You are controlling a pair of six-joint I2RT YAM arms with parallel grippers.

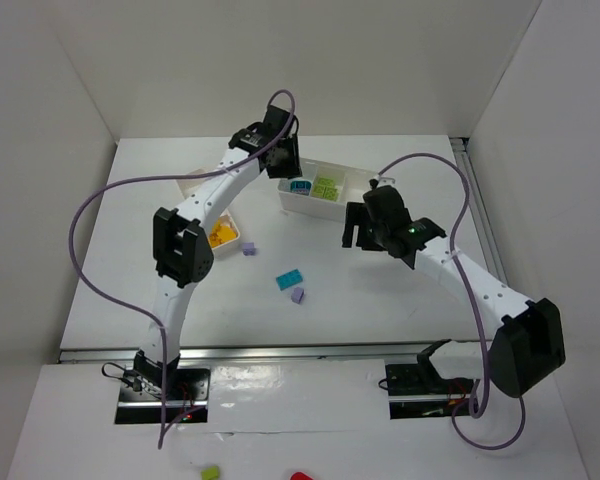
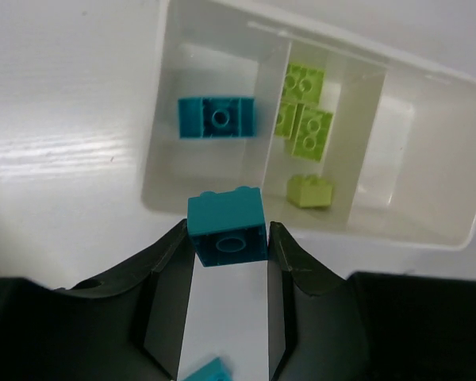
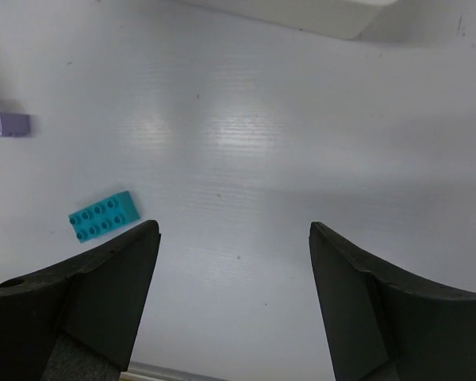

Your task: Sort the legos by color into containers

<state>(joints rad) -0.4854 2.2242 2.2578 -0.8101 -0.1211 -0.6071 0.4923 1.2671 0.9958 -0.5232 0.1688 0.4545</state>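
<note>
- 1 teal brick [image 2: 228,226] clamped in left end effector [image 2: 228,238], at the near wall of the tray [image 2: 381,230].
- Step: drop-off. Next: advance over the left compartment, beside sorted teal brick [image 2: 216,117], clear of lime bricks [image 2: 312,131], then release.
- Right end effector [image 3: 234,262] open above desk [image 3: 262,143]; long teal brick [image 3: 103,216] loose nearby.

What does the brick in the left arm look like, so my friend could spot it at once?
Find the white tray at the table's far middle; the left gripper hangs over its left end. Pinched in it is a square teal brick, held in the air, unlike the second teal brick lying in the tray.
</note>
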